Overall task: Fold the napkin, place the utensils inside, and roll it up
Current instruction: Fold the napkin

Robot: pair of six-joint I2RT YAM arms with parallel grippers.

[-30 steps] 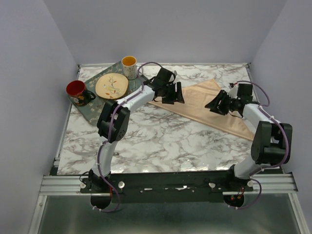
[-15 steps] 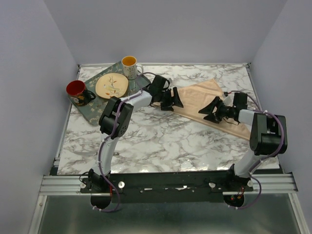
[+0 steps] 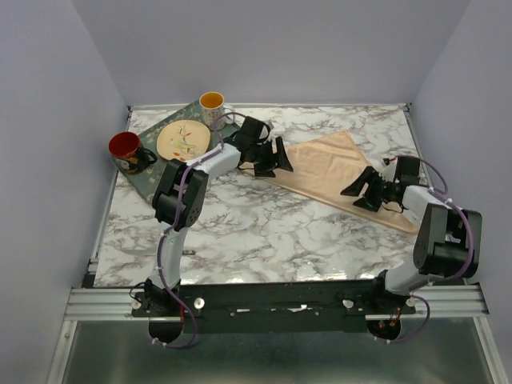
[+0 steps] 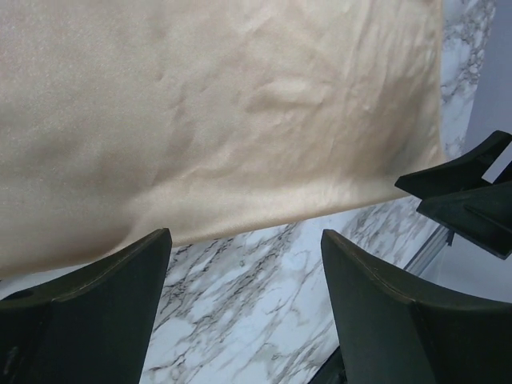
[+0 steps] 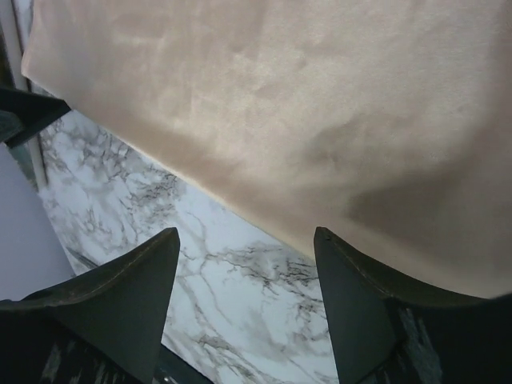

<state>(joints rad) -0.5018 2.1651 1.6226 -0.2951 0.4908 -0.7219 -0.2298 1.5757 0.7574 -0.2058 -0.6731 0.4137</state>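
- End effectors both spread wide and pinching nothing: left end effector [image 3: 274, 158] poised just over the left end of the napkin [image 3: 336, 168], right end effector [image 3: 362, 192] low above the cloth's near long edge, toward its right end.
- In each wrist view, near edge of the napkin crossing between the open fingers, with bare marble below it and no cloth caught.
- Napkin lying flat on the marbled surface [image 3: 264, 232], right of centre, as a long slanted band from beside the left end effector down toward the right side. Smooth apart from faint ripples; no roll begun.
- A knife-like utensil on the marble at the front left, partly behind the left arm; none to be made out on the cloth.
- Further out, at the far left: dark placemat [image 3: 148, 180] with a floral plate [image 3: 184, 140], a red mug [image 3: 126, 148] at its left edge and a yellow mug [image 3: 212, 102] at its far corner.
- Step in hand, by judgement: the folding, with the cloth laid out and both end effectors free. Impossible to tell how many layers.
- Next move, by judgement: lower onto a thin edge and close without dragging the cloth, or else first fetch the cutlery.
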